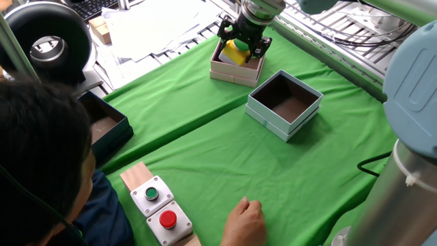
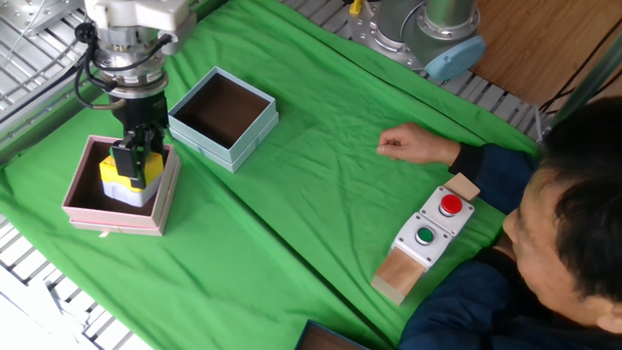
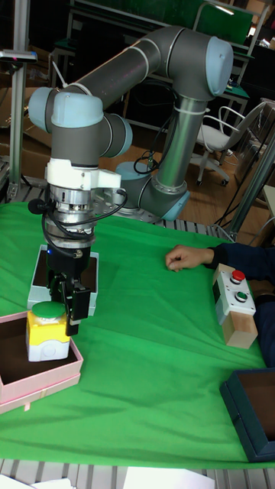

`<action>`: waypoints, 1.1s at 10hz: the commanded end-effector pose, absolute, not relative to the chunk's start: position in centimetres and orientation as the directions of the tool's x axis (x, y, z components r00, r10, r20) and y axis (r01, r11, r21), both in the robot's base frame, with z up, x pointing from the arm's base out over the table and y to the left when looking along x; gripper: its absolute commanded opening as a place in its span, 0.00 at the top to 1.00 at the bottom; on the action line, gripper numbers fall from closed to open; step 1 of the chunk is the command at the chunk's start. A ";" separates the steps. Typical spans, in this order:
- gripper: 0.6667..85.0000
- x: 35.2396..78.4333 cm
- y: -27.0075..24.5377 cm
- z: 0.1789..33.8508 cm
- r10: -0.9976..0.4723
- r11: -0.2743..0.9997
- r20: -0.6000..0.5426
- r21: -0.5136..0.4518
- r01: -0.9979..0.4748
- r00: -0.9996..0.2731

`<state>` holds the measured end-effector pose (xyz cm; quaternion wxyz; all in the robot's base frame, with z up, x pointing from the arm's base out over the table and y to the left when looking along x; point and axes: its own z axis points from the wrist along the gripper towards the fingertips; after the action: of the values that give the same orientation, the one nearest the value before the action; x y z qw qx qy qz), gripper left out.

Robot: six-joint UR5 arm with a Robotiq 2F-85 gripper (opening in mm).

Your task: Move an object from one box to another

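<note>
The object, a yellow housing with a green dome button, sits inside the pinkish-white box at the far end of the green cloth. My gripper reaches down at a slant into that box and is shut on the object. From the opposite side, the gripper has its dark fingers clamped on the object within the pink box. The blue-grey box stands right beside it, with only its dark inside showing. In the tall view the gripper grips the object inside the pink box.
A person's fist rests on the cloth. A grey switch box with green and red buttons sits on a wooden block. A dark navy box stands at the table edge near the person.
</note>
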<state>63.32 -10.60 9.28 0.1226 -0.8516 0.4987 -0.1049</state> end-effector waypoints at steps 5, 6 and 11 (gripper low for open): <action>0.57 63.2 -10.3 9.4 -0.881 -0.457 0.034 -0.317 -0.831 0.472; 0.69 63.3 -10.1 9.5 -0.887 -0.443 0.026 -0.326 -0.835 0.461; 1.00 62.4 -8.9 9.4 -0.889 -0.423 -0.036 -0.317 -0.849 0.456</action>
<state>62.77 -9.48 9.26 0.1376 -0.8422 0.5149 -0.0819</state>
